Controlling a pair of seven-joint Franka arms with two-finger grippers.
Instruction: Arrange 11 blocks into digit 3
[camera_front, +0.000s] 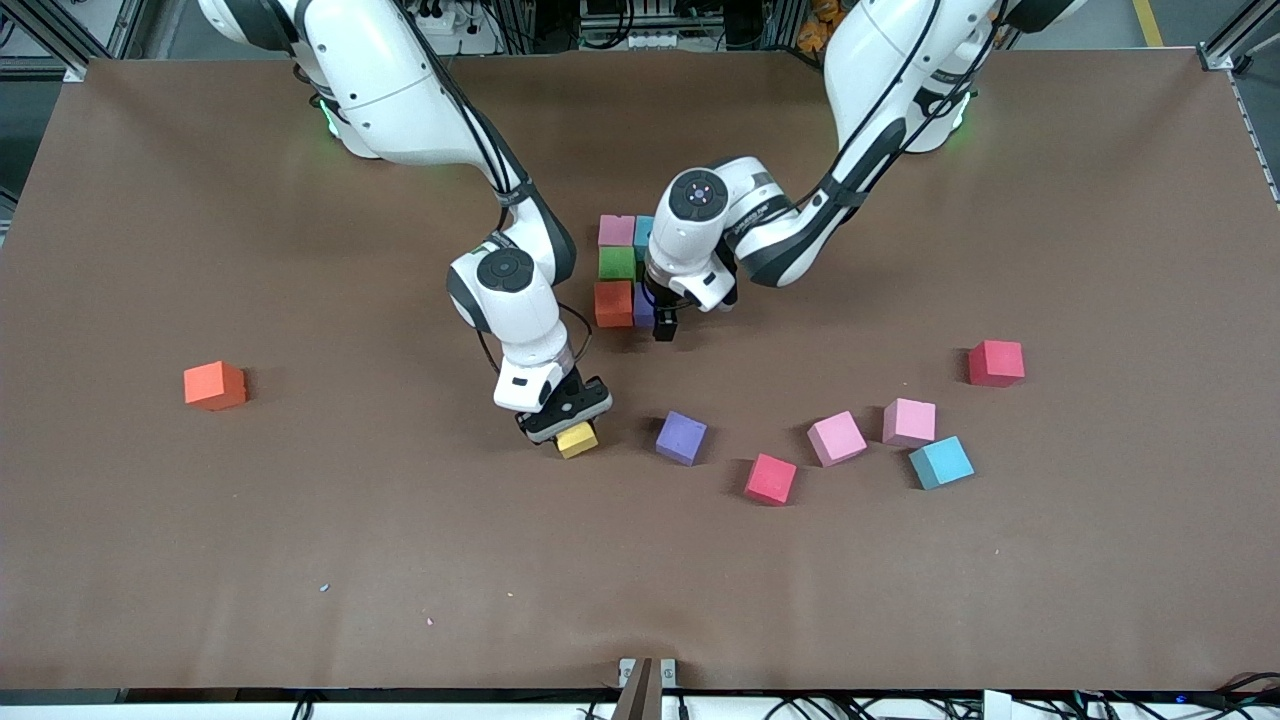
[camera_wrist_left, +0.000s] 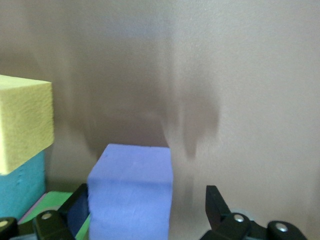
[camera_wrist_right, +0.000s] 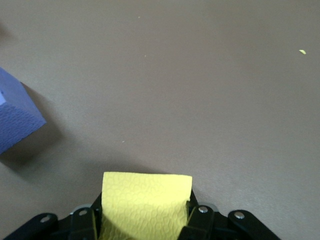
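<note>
We see each gripper down at a block: the right one clamps a yellow cube, the left one straddles a purple one.

The right gripper (camera_front: 566, 425) has its fingers (camera_wrist_right: 196, 224) closed against the sides of the yellow block (camera_wrist_right: 146, 204), low over the table (camera_front: 300, 560), beside a loose purple block (camera_front: 681, 437). The left gripper (camera_front: 662, 325) stands with its fingers (camera_wrist_left: 216, 202) spread wider than the purple block (camera_wrist_left: 131, 192) between them; we see a gap on one side. That cube adjoins the cluster of pink (camera_front: 616, 230), green (camera_front: 617, 263), orange-red (camera_front: 614, 303) and teal (camera_front: 643, 232) blocks. Nearer the camera lie red (camera_front: 770, 479), pink (camera_front: 836, 438), pink (camera_front: 909, 421), teal (camera_front: 940, 462) and red (camera_front: 996, 363) cubes; an orange one (camera_front: 214, 385) sits toward the right arm's end.
</note>
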